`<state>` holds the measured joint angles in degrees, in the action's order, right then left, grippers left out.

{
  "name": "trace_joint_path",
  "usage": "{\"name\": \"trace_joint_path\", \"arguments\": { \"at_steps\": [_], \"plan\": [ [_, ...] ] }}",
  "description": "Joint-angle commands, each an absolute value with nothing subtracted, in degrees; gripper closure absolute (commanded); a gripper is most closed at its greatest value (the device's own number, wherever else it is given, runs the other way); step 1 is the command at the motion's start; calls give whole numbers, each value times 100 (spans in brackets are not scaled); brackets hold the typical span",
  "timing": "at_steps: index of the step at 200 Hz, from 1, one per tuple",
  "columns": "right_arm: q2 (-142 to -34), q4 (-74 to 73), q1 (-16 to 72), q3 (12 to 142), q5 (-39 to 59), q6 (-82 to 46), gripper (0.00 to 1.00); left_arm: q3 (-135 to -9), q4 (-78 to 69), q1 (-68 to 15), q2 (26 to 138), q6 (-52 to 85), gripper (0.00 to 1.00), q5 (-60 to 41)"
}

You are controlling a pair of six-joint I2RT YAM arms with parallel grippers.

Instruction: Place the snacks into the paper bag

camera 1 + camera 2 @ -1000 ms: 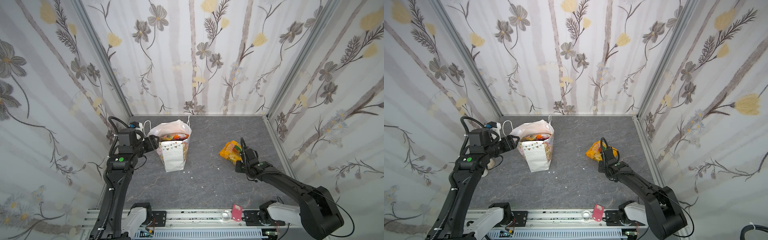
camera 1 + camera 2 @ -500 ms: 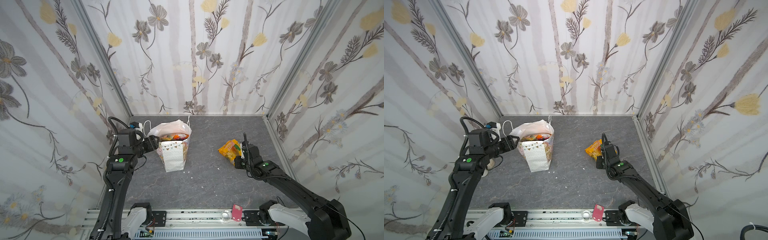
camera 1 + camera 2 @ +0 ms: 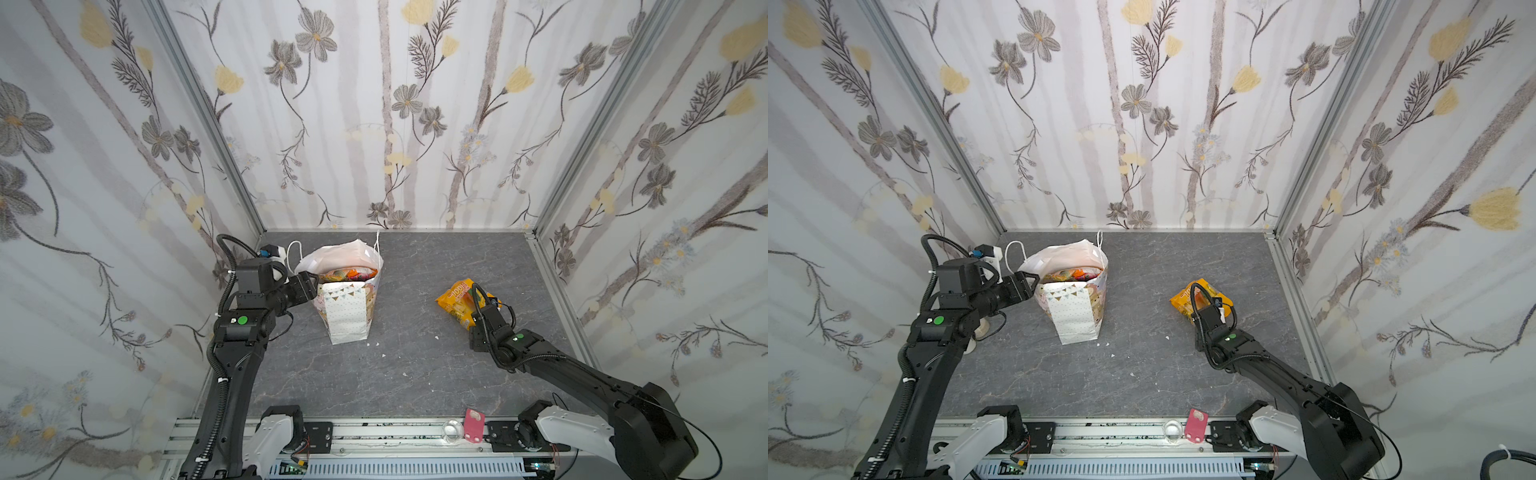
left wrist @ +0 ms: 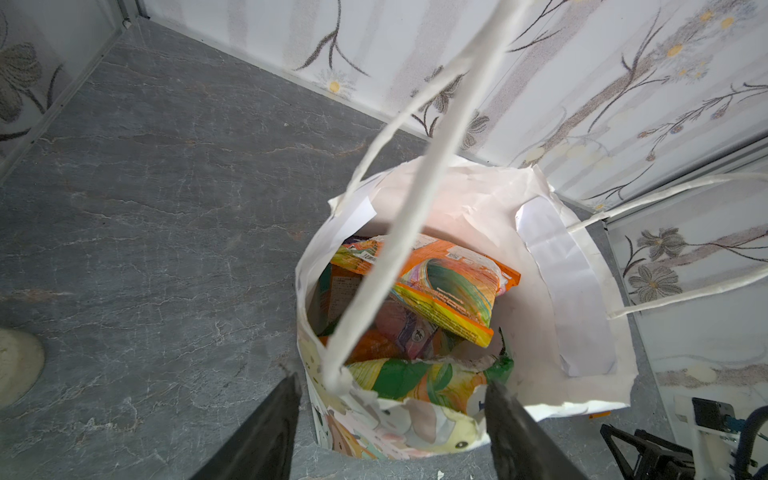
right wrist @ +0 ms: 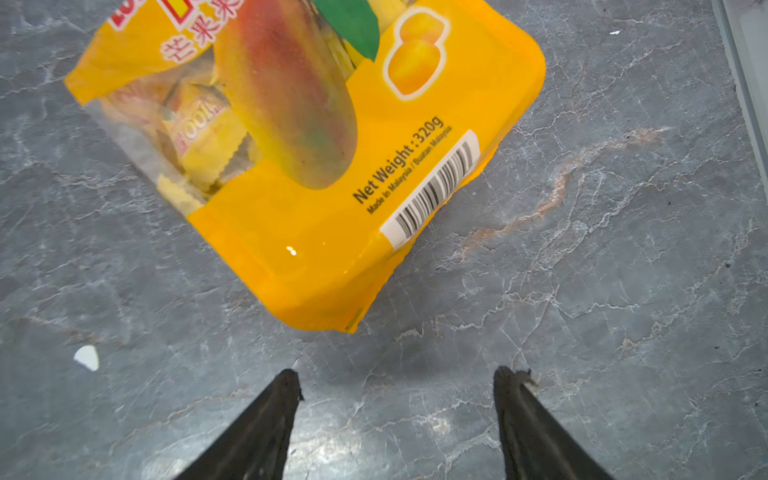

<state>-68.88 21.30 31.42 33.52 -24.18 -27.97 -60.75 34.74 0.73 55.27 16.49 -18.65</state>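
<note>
- Yellow glossy snack packet (image 5: 332, 187) lies near the grey surface's (image 5: 602, 291) right edge.
- Right fingers (image 5: 266, 424), shut a second ago, now spread just short of it: grasp likely next.
- Left fingers (image 4: 266, 432) spread near white paper bag's (image 4: 573, 291) rim.

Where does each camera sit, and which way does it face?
Both top views: high over the front rail, looking down at the table; left arm and right arm show.
Left wrist: on the left arm, facing down into the paper bag of snacks; two dark fingers show.
Right wrist: on the right arm, facing down at the yellow packet; two fingers show.
Shared: top views also show paper bag and yellow packet.
</note>
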Motion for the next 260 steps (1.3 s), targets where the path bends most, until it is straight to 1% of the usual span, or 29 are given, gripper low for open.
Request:
{"name": "trace_joint_path", "arguments": {
  "at_steps": [1, 29, 40, 60, 97, 113, 125, 137, 157, 213, 216, 260],
  "plan": [
    [-7201, 1811, 3116, 3558, -2664, -2707, 27, -6073, 3409, 79, 5512, 1622, 30, -1880],
    [-7742, 1888, 3003, 3825, -2721, -2699, 32, -6092, 3462, 79, 5494, 1583, 30, -1838],
    [-7893, 1872, 2997, 3879, -2741, -2682, 36, -6093, 3468, 79, 5477, 1575, 30, -1823],
    [-8131, 1854, 2987, 3998, -2769, -2596, 48, -6100, 3471, 82, 5476, 1582, 30, -1836],
    [-8374, 1933, 2946, 4207, -2834, -2444, 68, -6134, 3491, 75, 5485, 1569, 30, -1822],
    [-8355, 1942, 2936, 4227, -2880, -2435, 75, -6142, 3504, 79, 5484, 1557, 30, -1811],
    [-8303, 1936, 2929, 4228, -2916, -2435, 85, -6154, 3520, 79, 5483, 1543, 30, -1807],
    [-8232, 1918, 2931, 4219, -2943, -2428, 89, -6166, 3533, 77, 5489, 1531, 30, -1794],
    [-8053, 1874, 2918, 4218, -2907, -2329, 100, -6179, 3535, 79, 5492, 1512, 30, -1792],
    [-7217, 1885, 2919, 4269, -2891, -2185, 100, -6199, 3528, 73, 5482, 1512, 30, -1793],
    [-7159, 1881, 2920, 4433, -2879, -2164, 100, -6199, 3525, 78, 5484, 1512, 30, -1789],
    [-6602, 1837, 2928, 4823, -2308, -1978, 100, -6197, 3536, 79, 5476, 1503, 30, -1780]
  ]
}}
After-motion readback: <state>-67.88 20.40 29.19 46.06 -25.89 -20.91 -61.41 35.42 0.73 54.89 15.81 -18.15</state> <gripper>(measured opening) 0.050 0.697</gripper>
